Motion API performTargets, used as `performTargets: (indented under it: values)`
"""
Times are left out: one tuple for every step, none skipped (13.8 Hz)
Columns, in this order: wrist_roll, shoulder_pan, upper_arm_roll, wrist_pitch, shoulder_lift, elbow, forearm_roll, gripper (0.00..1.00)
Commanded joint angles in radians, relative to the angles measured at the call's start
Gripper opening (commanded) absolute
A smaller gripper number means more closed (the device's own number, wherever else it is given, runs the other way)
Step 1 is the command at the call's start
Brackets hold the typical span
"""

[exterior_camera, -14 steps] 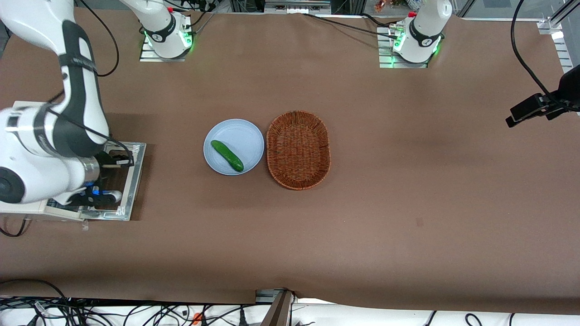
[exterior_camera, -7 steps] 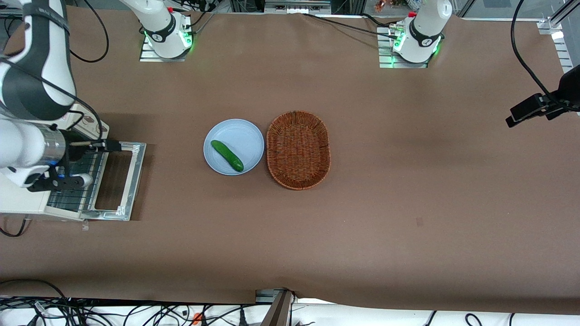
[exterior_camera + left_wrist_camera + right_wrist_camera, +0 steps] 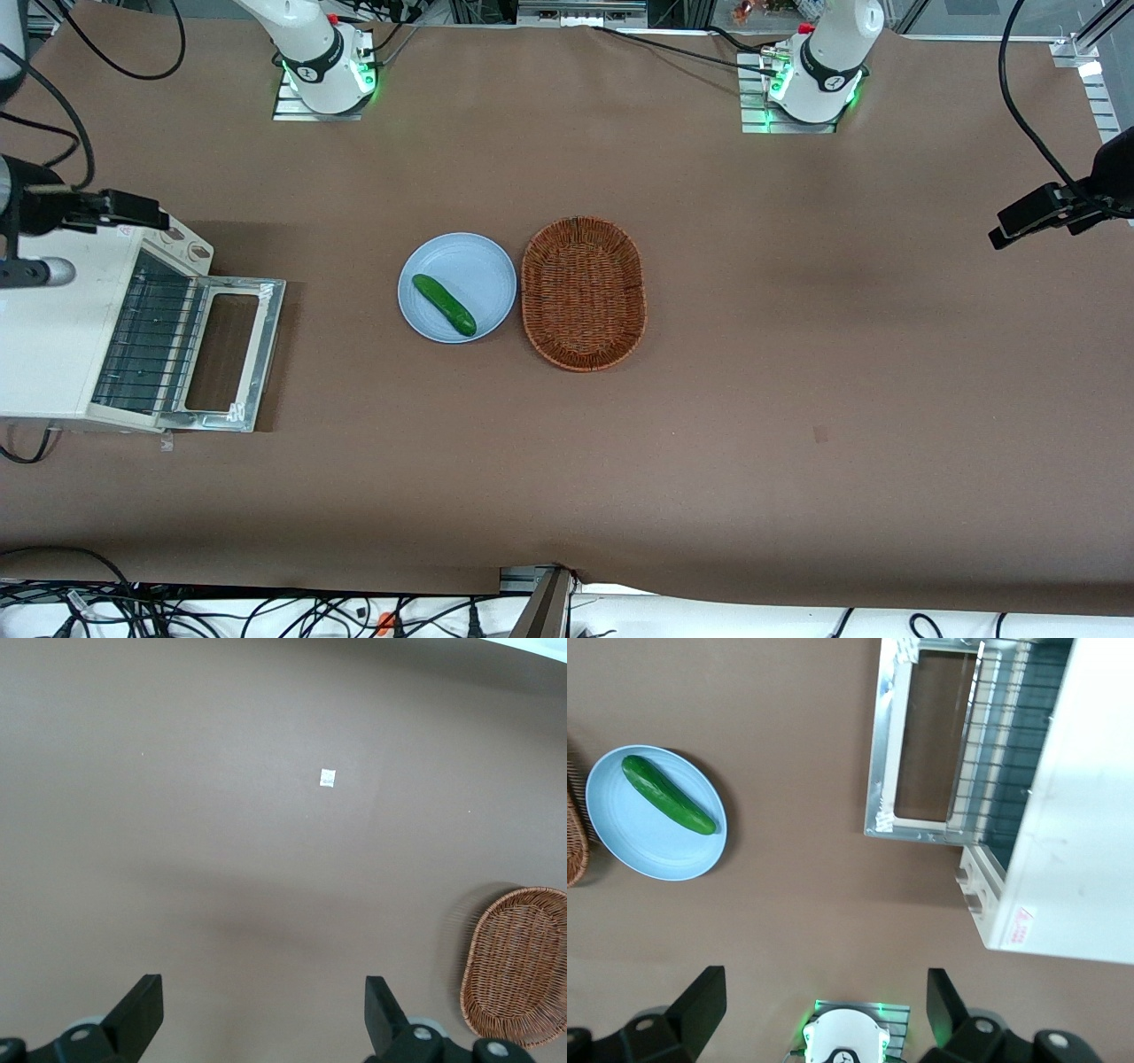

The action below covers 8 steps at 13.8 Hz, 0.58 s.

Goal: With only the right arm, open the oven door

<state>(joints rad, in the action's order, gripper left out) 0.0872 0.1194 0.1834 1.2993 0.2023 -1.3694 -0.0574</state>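
Observation:
The cream-white oven (image 3: 44, 337) stands at the working arm's end of the table. Its door (image 3: 268, 354) lies folded down flat on the table, and the wire rack (image 3: 146, 341) inside is exposed. My right gripper (image 3: 146, 213) hangs high above the oven's knob end (image 3: 182, 244), apart from the door and touching nothing. In the right wrist view its fingers (image 3: 700, 1001) stand wide apart and empty. That view looks down on the open door (image 3: 884, 744), the rack (image 3: 1010, 744) and the oven top (image 3: 1081, 815) with its sticker (image 3: 1023, 923).
A light blue plate (image 3: 483, 266) with a green cucumber (image 3: 445, 305) sits mid-table, beside a brown wicker basket (image 3: 582, 292). They also show in the right wrist view, plate (image 3: 620, 842) and cucumber (image 3: 669, 795). The working arm's base (image 3: 323, 62) is lit green.
The right arm has lifted off the open door and drawn back and up, nearer to the front camera. The door stays flat and the rack is now uncovered.

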Motion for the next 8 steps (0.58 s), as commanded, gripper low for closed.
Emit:
performTargets:
  values:
    - [0.009, -0.012, -0.005, 0.080, -0.162, -0.195, 0.031, 1.00]
    - [0.009, -0.039, -0.013, 0.086, -0.179, -0.213, 0.031, 1.00]
    - [0.009, -0.059, -0.025, 0.084, -0.185, -0.217, 0.033, 1.00]
    - [0.012, -0.081, -0.036, 0.084, -0.193, -0.221, 0.037, 1.00]
    - [0.012, -0.083, -0.036, 0.083, -0.196, -0.221, 0.054, 1.00]
    - [0.012, -0.084, -0.035, 0.075, -0.192, -0.212, 0.056, 1.00]
    - [0.015, -0.084, -0.032, 0.080, -0.184, -0.203, 0.054, 1.00]
    - [0.012, -0.084, -0.030, 0.078, -0.166, -0.177, 0.050, 1.00]
